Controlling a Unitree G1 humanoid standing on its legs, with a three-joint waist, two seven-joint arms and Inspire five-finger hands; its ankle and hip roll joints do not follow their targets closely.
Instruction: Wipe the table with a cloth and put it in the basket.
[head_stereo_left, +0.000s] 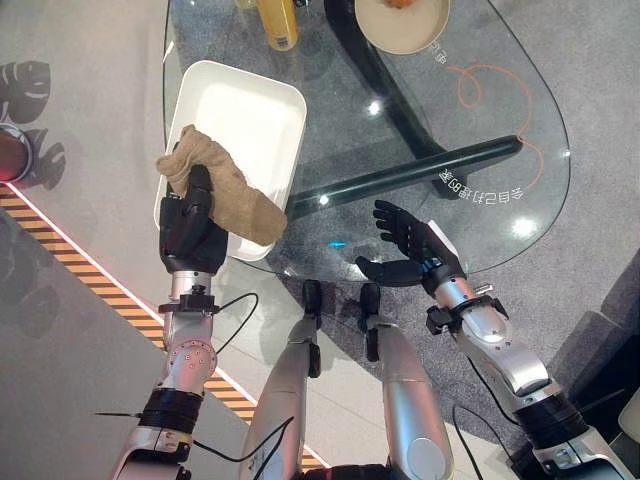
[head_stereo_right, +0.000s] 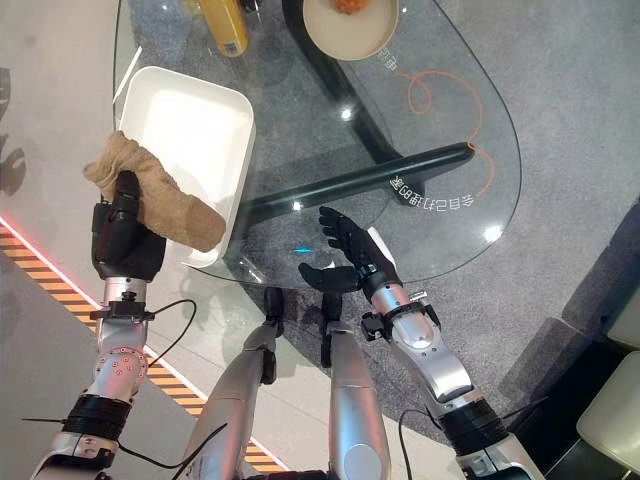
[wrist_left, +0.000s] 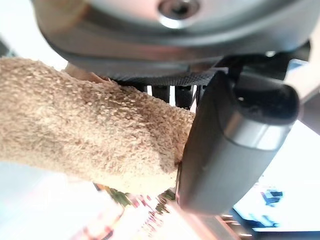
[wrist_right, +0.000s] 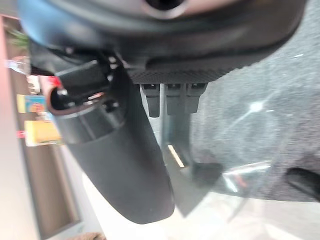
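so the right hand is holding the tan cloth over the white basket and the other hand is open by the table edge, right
Not quite: the left hand holds the tan terry cloth over the near edge of the white rectangular basket, as the left eye view shows. The open one by the glass table's edge is the right hand.
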